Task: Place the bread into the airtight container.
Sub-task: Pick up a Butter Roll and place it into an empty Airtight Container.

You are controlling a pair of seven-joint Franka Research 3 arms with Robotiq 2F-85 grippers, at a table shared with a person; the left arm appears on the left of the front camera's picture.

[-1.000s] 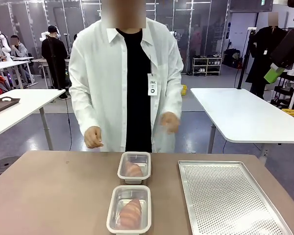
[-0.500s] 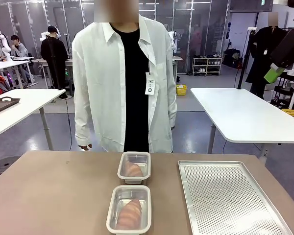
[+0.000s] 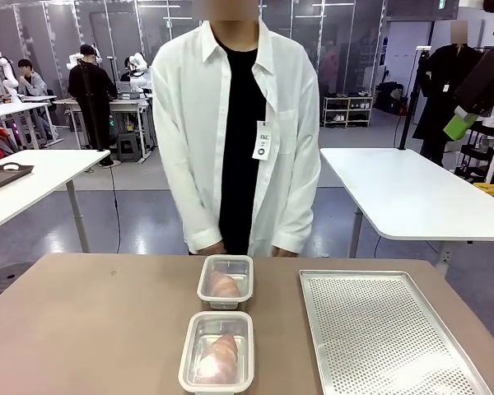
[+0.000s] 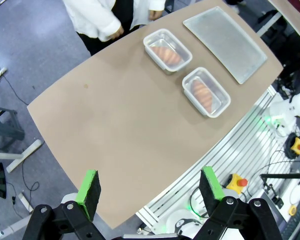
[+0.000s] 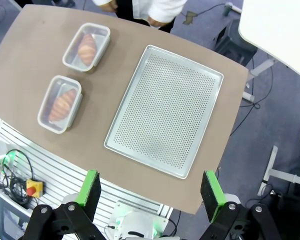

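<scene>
Right gripper (image 5: 150, 192) open, left gripper (image 4: 150, 187) open, bread (image 5: 63, 104) in container (image 5: 60, 103), far below both.

The brown desk (image 3: 99, 321) carries two clear boxes (image 3: 217, 351) (image 3: 226, 281), each with bread inside, and a metal tray (image 3: 387, 337), all far below the right hand (image 5: 151, 191).

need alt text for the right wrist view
Seen from high above, a brown table holds two clear containers, each with bread inside, beside a perforated metal tray. The open right gripper frames the bottom.
</scene>
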